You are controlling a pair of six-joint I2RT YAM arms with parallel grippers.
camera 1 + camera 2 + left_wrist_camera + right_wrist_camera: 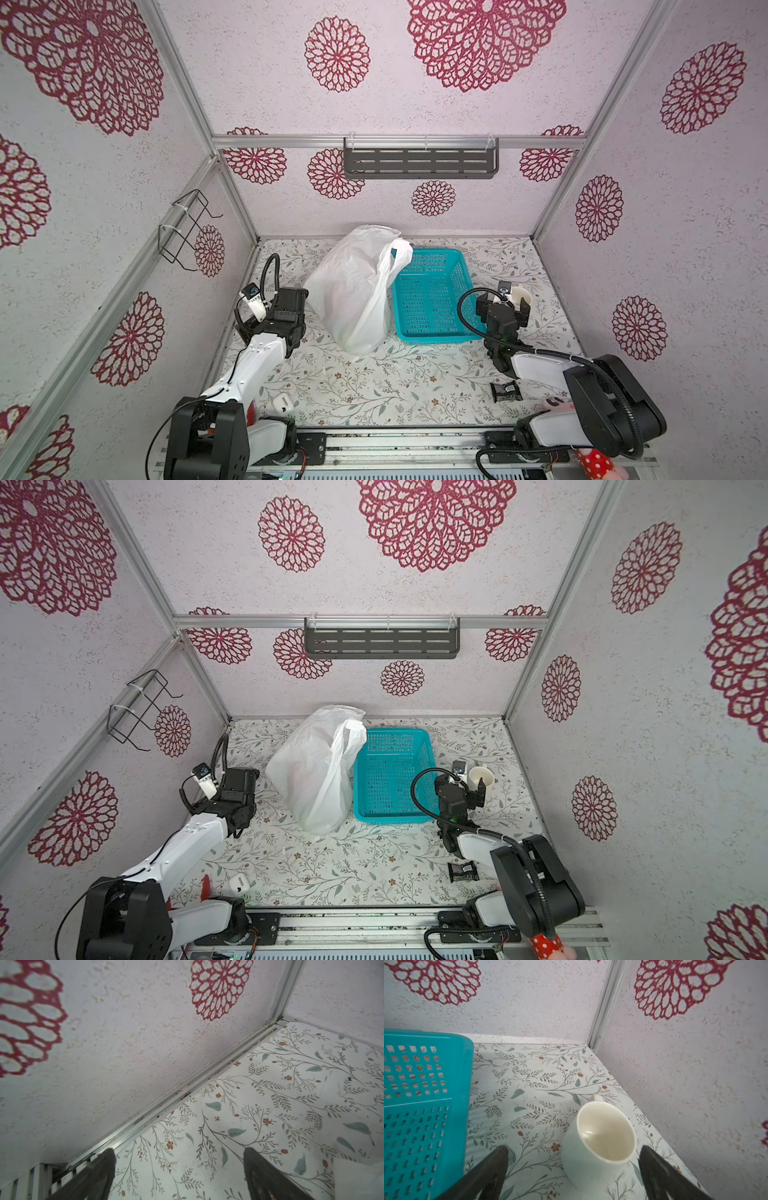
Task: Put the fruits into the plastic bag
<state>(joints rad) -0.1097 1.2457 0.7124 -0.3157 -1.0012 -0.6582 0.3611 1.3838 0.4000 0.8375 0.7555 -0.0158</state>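
Left fingers [97, 1178], right fingers [483, 1174] wide open, empty; no fruits visible, likely bagged; retreat without nudging plastic bag [353, 291], 9 o'clock of basket [432, 299].

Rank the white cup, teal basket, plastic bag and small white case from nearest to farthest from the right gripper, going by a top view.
1. white cup, right at the open right gripper.
2. teal basket, just left of it.
3. plastic bag, past the basket's left side.
4. small white case, far front left.
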